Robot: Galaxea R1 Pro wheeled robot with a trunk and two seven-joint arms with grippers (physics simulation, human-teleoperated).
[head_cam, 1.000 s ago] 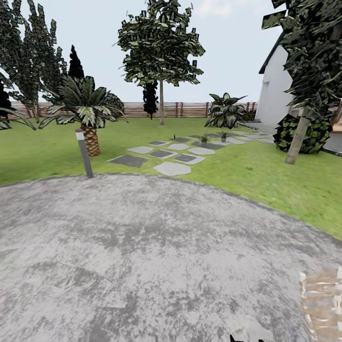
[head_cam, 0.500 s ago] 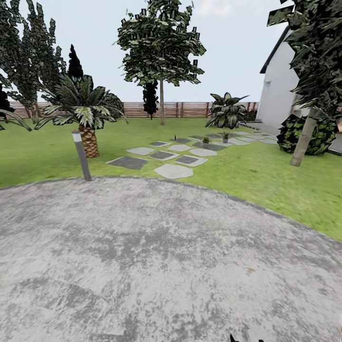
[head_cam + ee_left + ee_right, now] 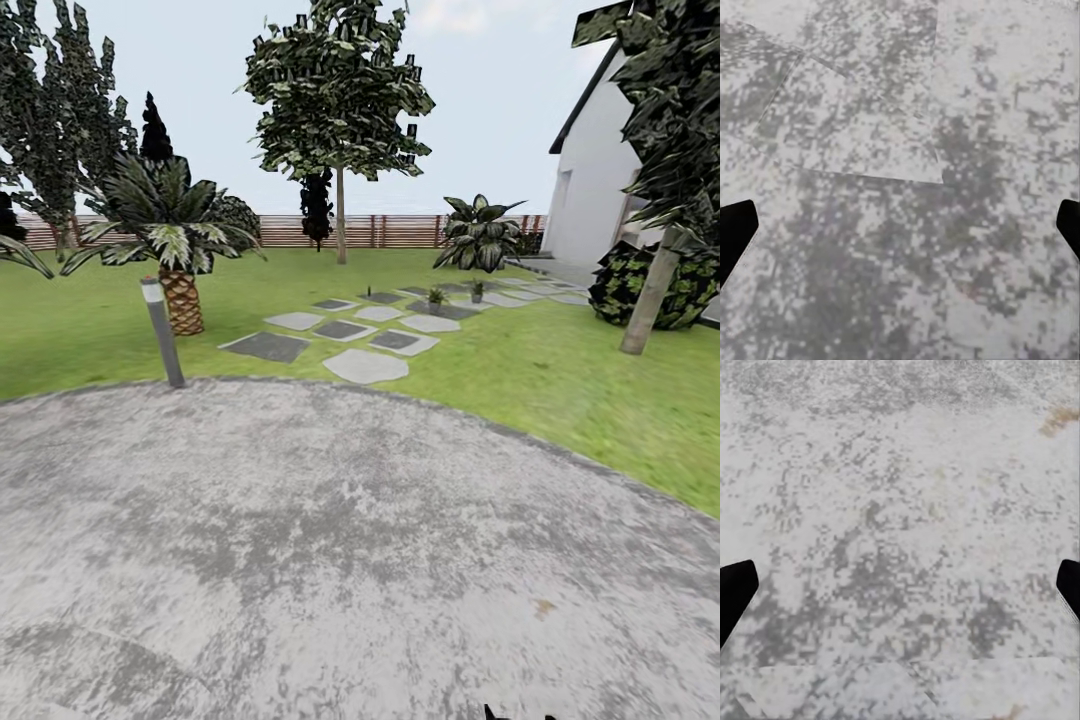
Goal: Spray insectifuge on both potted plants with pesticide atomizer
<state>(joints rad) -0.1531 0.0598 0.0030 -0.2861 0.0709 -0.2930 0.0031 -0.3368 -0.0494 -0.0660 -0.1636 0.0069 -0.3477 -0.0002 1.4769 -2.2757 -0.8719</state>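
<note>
Far across the garden lawn, two small potted plants stand on the grey stepping stones. A tiny dark upright thing on a stone to their left may be the pesticide atomizer; it is too small to tell. My left gripper hangs open over speckled grey paving, its black fingertips wide apart with nothing between them. My right gripper is open over the same paving, also holding nothing.
I stand on a round grey paved area. A grey bollard and a palm stand at the lawn's left edge. A leaning trunk, a dark bush and a white house are at right, with a wooden fence behind.
The camera has moved forward toward the lawn: the bollard slid left and the right trunk slid right. A brown patch at the lower right has left the view.
</note>
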